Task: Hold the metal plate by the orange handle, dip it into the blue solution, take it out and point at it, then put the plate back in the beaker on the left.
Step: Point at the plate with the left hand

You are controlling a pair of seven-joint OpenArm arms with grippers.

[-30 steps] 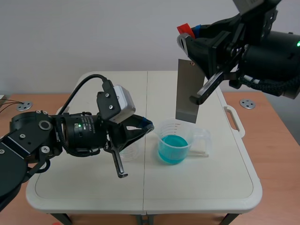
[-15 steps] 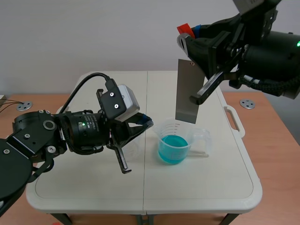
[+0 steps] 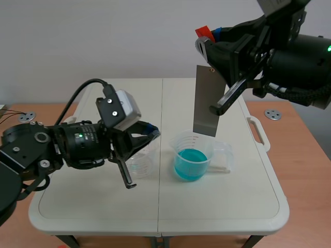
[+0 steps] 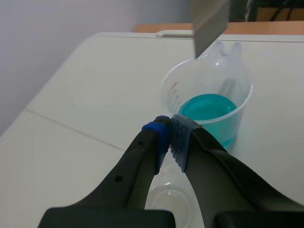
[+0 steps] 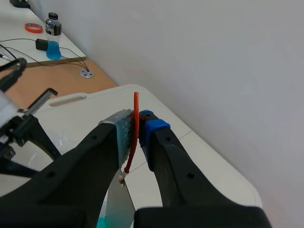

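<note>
Right gripper point(image 5: 137, 121): raised above the tabletop's far right part, clenching the orange handle point(image 5: 136, 124) flat between its pads. Metal plate point(image 3: 206, 101): hanging upright from that handle, its lower edge just above and clear of the measuring beaker point(image 3: 192, 155), touching neither rim nor liquid. Blue solution point(image 3: 190, 165): filling the lower part of that beaker, which is standing just right of the tabletop's point(image 3: 93, 206) centre seam. Left gripper point(image 4: 169, 126): clenched on nothing, pads meeting, hovering low left of the seam and aiming toward the measuring beaker and the plate's lower edge. Empty beaker point(image 3: 140, 164): standing left of the seam, directly beneath the left gripper. Progress, as a judgement: the handle is being held and the plate is out of the liquid; the pointing step appears to be in hand, though whether the plate is wet cannot be told; the return to the empty beaker is remaining. Obstruction: the left gripper is sitting over the empty beaker and is likely needing to clear before the plate goes in. Surroundings: a white carry handle point(image 3: 258, 132) is projecting from the tabletop's right edge; a metal disc point(image 3: 272, 114) is lying on the wooden surface beyond.
</note>
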